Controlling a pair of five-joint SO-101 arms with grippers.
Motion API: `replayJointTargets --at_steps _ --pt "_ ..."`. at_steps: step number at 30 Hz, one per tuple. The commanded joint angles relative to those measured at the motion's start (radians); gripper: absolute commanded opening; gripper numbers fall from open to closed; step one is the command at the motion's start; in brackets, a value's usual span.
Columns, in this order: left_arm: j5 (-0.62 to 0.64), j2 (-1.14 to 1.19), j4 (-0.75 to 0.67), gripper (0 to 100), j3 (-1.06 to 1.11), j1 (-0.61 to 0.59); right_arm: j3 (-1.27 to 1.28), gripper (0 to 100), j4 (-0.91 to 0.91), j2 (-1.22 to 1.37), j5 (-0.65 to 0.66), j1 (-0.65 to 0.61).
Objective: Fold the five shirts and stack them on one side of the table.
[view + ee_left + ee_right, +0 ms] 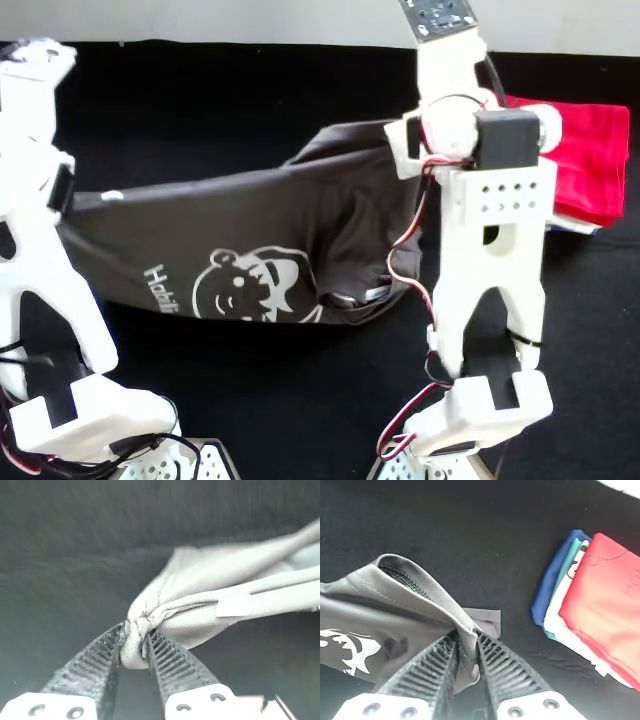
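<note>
A dark grey shirt [250, 240] with a white cartoon print hangs stretched between the two arms above the black table [220, 90]. My left gripper [134, 647] is shut on a bunched corner of the shirt [210, 597] at the table's left side. My right gripper [467, 652] is shut on a fold of the same shirt [395, 605] near its collar, toward the right. A stack of folded shirts [590, 165], red on top, lies at the far right; the right wrist view shows the stack [590, 600] with blue, teal and white layers under the red.
The white arm bodies [490, 260] stand over the near part of the table, the other arm [40, 260] along the left edge. Black tabletop shows behind the shirt and in front of it between the arm bases.
</note>
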Motion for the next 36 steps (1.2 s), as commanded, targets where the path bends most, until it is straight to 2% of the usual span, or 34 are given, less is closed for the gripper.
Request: replayJointTargets --at_steps 1,7,9,13,21,25,31,36 --pt "-0.011 -0.039 0.005 1 0.17 0.033 0.039 0.5 0.012 -0.005 -0.005 -0.027" --pt "-0.012 -0.039 -0.158 1 0.487 0.045 0.213 0.5 -0.039 -0.005 -0.005 -0.073" --pt "-0.012 -0.039 -0.201 4 0.549 0.045 0.229 0.5 -0.047 -0.005 -0.005 -0.084" --pt "-0.012 -0.039 -0.245 13 0.61 0.045 0.234 0.5 -0.038 -0.005 -0.005 -0.09" --pt "-0.011 -0.039 -0.397 14 0.717 0.051 0.236 0.5 -0.039 -0.005 -0.005 -0.09" --pt "-0.008 -0.05 -0.377 14 0.708 0.051 0.236 0.5 -0.044 -0.005 -0.008 -0.09" --pt "-0.009 -0.05 -0.189 14 0.616 0.051 0.236 0.5 -0.042 -0.004 -0.009 -0.09" --pt "-0.009 -0.042 -0.164 14 0.61 0.051 0.236 0.5 -0.039 -0.004 -0.006 -0.09"
